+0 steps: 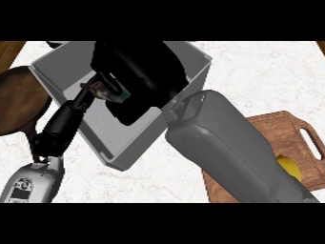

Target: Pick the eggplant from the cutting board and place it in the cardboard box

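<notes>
My right hand (140, 66) hangs over the inside of the grey open box (193, 55), fingers curled round a small dark thing with a greenish end, the eggplant (110, 91), which is mostly hidden by the hand. The wooden cutting board (291, 128) lies at the right, partly under my right forearm. My left hand (59, 126) is at the lower left with straight fingers pointing up along the box's left wall and holds nothing.
A brown round dish (10, 102) lies left of the box, close to my left hand. A yellow object (291, 167) sits on the cutting board, half hidden by my right forearm. Wooden strips edge the white marble counter (270, 76) at both upper corners.
</notes>
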`<state>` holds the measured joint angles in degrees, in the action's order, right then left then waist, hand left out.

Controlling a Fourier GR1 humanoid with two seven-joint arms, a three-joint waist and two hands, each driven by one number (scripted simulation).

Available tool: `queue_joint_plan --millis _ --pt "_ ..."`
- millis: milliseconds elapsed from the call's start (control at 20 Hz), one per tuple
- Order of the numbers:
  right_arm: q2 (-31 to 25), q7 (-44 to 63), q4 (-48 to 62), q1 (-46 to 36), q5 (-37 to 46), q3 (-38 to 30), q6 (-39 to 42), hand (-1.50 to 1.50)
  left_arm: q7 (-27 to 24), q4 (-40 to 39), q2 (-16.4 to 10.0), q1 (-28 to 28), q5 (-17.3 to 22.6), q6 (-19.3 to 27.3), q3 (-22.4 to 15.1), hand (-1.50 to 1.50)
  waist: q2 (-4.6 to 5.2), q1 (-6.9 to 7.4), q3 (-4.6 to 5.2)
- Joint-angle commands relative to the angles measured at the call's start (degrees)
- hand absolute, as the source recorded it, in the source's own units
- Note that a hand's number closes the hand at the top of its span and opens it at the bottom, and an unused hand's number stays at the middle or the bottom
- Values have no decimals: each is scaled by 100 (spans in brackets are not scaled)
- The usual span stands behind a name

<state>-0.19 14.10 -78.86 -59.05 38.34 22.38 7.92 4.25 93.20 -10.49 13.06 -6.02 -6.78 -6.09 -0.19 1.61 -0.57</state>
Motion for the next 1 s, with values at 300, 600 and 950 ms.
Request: queue_joint_plan --millis 300,600,950 --pt "19 -564 2366 -445 -81 649 -1190 150 105 -538 332 153 107 -195 -145 0 106 102 68" --pt "19 -403 3098 -490 -1494 715 -1171 -150 290 -303 510 62 -90 -176 -425 0 122 287 65" --pt "19 -1580 3598 -547 -2608 177 -1543 -150 235 -514 392 174 116 -376 -95 0 148 231 60"
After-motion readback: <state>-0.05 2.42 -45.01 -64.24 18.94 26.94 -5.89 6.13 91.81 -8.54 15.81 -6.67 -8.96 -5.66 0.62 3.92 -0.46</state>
